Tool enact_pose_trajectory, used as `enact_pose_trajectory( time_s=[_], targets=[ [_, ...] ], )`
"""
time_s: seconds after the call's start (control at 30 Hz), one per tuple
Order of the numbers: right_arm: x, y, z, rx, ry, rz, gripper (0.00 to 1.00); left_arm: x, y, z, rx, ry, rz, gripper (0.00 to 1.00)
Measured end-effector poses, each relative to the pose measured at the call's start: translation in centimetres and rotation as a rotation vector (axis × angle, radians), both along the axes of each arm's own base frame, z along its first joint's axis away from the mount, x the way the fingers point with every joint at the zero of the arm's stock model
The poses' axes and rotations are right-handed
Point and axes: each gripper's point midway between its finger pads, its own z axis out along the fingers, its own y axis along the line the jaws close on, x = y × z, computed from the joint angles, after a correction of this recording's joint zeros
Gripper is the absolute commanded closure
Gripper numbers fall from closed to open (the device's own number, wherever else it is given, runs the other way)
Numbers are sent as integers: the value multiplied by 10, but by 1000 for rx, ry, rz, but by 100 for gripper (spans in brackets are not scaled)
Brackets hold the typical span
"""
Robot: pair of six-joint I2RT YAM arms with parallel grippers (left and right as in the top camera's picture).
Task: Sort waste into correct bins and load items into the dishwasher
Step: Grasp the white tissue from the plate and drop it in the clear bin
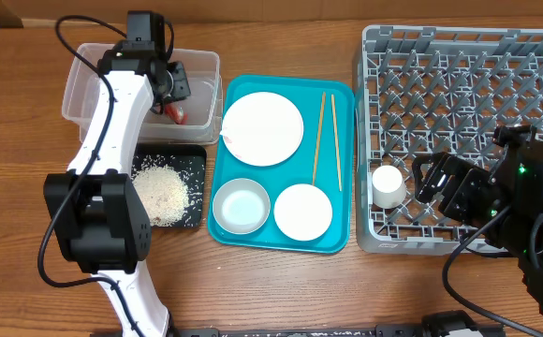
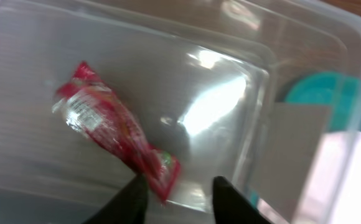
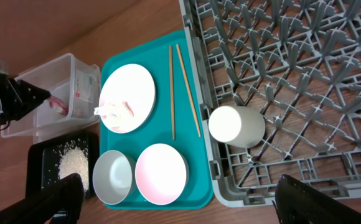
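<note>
Two jaws of the left gripper [image 2: 175, 200] stand apart inside the clear rectangular plastic tub [image 2: 305, 43], with nothing pinched between them. Just ahead of their tips, the crumpled red snack wrapper [image 2: 112, 130] lies on the tub's floor. Its lower end comes close to one tip; whether they touch is unclear.

The right gripper [image 3: 180, 208] hovers over the near left part of the large square grey plastic dish rack [image 1: 468, 75], its jaws spread wide and empty. The small white cup [image 1: 388, 185] sits in the rack near that corner, just ahead of the gripper.

In front of the tub, the shallow black rectangular tray [image 1: 197, 159] holds a heap of loose white rice grains [image 1: 164, 192].

Between the bins and the rack lies the teal serving tray [image 1: 342, 94]. On it are:
- the round white plate [image 1: 264, 128] at the back, with a white crumpled snack wrapper [image 3: 115, 111] on its edge
- the thin wooden chopsticks [image 1: 326, 140] beside the plate, toward the rack
- the white-grey bowl [image 1: 241, 206] and the pink bowl [image 1: 303, 211], side by side at the front

Everything rests on the wooden tabletop [image 1: 346, 290].
</note>
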Motion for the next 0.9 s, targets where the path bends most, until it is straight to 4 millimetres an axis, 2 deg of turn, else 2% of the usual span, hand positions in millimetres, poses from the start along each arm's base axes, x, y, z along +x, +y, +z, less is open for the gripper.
enact_pose_trajectory(
  time_s=[0.1,0.13,0.27,0.37,0.5,0.57,0.63,0.7,0.77,0.83,0.9],
  targets=[
    [0,0,0,1,0,0,0,-7,-18,3,-26,20,-63,34],
    [0,0,0,0,0,0,0,-10,-24,6,-32,23,-81,33],
    [0,0,0,0,0,0,0,-27,-52,24,-38,35,-143,34],
    [0,0,0,0,1,0,0,-38,-84,36,-42,30,-207,37],
    [0,0,0,0,2,0,0,-49,-127,32,-25,40,-253,42],
    [0,0,0,0,1,0,0,-53,-143,22,-4,58,-251,42],
    [0,0,0,0,1,1,0,-57,-155,2,28,94,-233,43],
    [0,0,0,0,1,0,0,-59,-159,-25,61,145,-200,41],
    [0,0,0,0,1,0,0,-60,-155,-53,94,197,-153,44],
    [0,0,0,0,1,0,0,-63,-149,-81,113,255,-114,67],
    [0,0,0,-1,1,0,0,-66,-145,-98,120,292,-88,89]
  ],
)
